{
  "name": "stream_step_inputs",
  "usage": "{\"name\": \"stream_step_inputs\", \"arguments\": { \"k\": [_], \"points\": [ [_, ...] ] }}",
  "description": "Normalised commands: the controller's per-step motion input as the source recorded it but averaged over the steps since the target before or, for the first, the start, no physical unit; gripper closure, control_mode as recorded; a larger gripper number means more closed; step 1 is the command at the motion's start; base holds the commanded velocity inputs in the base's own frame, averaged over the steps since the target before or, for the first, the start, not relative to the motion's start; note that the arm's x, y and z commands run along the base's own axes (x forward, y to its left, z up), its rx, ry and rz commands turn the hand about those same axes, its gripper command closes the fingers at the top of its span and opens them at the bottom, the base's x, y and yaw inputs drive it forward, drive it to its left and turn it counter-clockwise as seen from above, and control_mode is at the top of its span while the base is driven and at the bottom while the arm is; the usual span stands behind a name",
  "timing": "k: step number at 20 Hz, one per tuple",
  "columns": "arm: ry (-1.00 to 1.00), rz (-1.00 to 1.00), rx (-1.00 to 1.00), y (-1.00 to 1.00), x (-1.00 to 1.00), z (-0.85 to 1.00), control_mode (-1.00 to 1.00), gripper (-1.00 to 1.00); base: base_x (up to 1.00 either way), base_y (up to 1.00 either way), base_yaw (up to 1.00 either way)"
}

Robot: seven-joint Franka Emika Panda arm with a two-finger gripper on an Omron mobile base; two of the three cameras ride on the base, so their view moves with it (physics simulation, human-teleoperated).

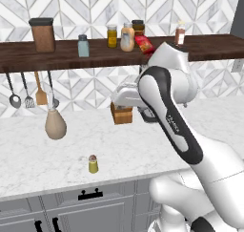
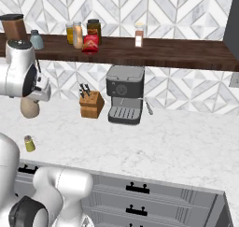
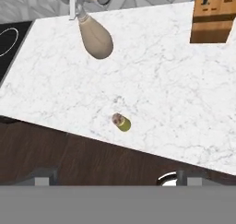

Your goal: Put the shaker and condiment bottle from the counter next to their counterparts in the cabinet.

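Note:
The shaker (image 1: 93, 164) (image 2: 29, 144) (image 3: 121, 122) stands alone near the front edge of the counter (image 1: 143, 145) (image 3: 161, 80); it is yellow-green with a brownish cap. The red packet (image 1: 144, 45) (image 2: 90, 43) rests on the cabinet shelf (image 1: 62, 58) (image 2: 177, 51), right beside a cream-orange bottle (image 1: 127, 37). A pale blue-grey shaker (image 1: 83, 46) (image 2: 36, 39) stands further left on the shelf. My gripper (image 3: 113, 179) hangs high over the counter, looking down on the yellow-green shaker. Its fingertips (image 3: 41, 178) are wide apart, open, with nothing between them.
A knife block (image 1: 121, 114) (image 2: 91, 104) and a coffee machine (image 2: 124, 100) stand at the counter's back. A beige pear-shaped jug (image 1: 55, 123) (image 3: 96, 38) sits left of them under hanging utensils (image 1: 28, 90). A cooktop (image 3: 9, 41) lies further left. Jars and a brown canister (image 1: 43, 34) crowd the shelf.

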Motion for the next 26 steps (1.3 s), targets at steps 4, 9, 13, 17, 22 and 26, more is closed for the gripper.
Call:
{"name": "stream_step_inputs", "arguments": {
  "k": [4, 9, 13, 17, 22, 26],
  "points": [
    [0.05, 0.05, -0.01, 0.44, -0.41, -0.46, -1.00, -1.00, 0.00, 0.00, 0.00],
    [0.01, 0.03, -0.01, 0.39, -0.19, -0.30, -1.00, -1.00, 0.00, 0.00, 0.00],
    [0.00, 0.01, -0.02, 0.22, -0.01, -0.32, -1.00, -1.00, 0.00, 0.00, 0.00],
    [0.00, 0.02, -0.13, 0.10, 0.00, -0.46, -1.00, -1.00, 0.00, 0.00, 0.00],
    [0.00, 0.02, -0.13, 0.07, 0.04, -0.40, -1.00, -1.00, 0.00, 0.00, 0.00],
    [0.00, 0.02, -0.01, 0.05, 0.20, -0.13, -1.00, -1.00, 0.00, 0.00, 0.00]
  ]
}}
